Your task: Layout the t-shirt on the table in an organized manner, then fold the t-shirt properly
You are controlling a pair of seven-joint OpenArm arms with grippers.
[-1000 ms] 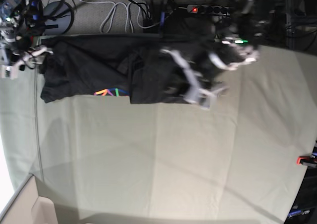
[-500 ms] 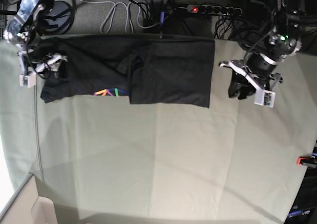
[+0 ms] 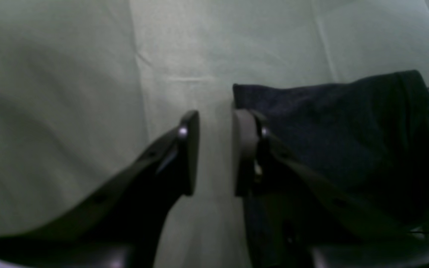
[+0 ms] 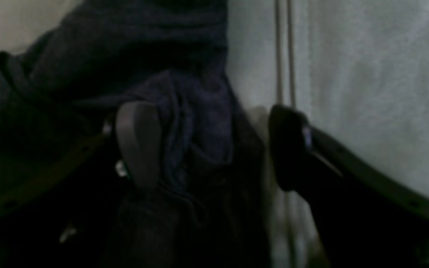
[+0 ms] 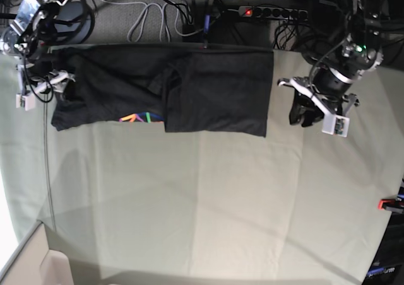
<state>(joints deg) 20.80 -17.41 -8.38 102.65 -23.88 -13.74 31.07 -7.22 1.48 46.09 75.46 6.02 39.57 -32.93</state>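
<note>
Left gripper [image 5: 307,111] sat narrowly parted, empty, at 3 o'clock of t-shirt [image 5: 214,93]. Right gripper [image 4: 214,145] gaped wide astride the 9 o'clock edge, gripping nothing. Closing there could bunch folds.

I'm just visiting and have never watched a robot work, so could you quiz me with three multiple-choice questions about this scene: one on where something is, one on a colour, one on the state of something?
1. Where does the t-shirt lie on the table?
A. Along the far edge, by the cables
B. In the middle
C. At the near edge

2. What colour is the t-shirt?
A. White
B. Dark charcoal-black
C. Red

3. What is the left hand doing?
A. Clamping the cloth
B. Lifting the shirt up
C. Holding nothing, fingers apart, beside the shirt's edge

Answers:
1. A, since the base view shows the shirt stretched along the table's far edge.
2. B, since it looks near black in every view, with only a small rainbow logo.
3. C, since the left wrist view shows bare table between its fingers.
</note>
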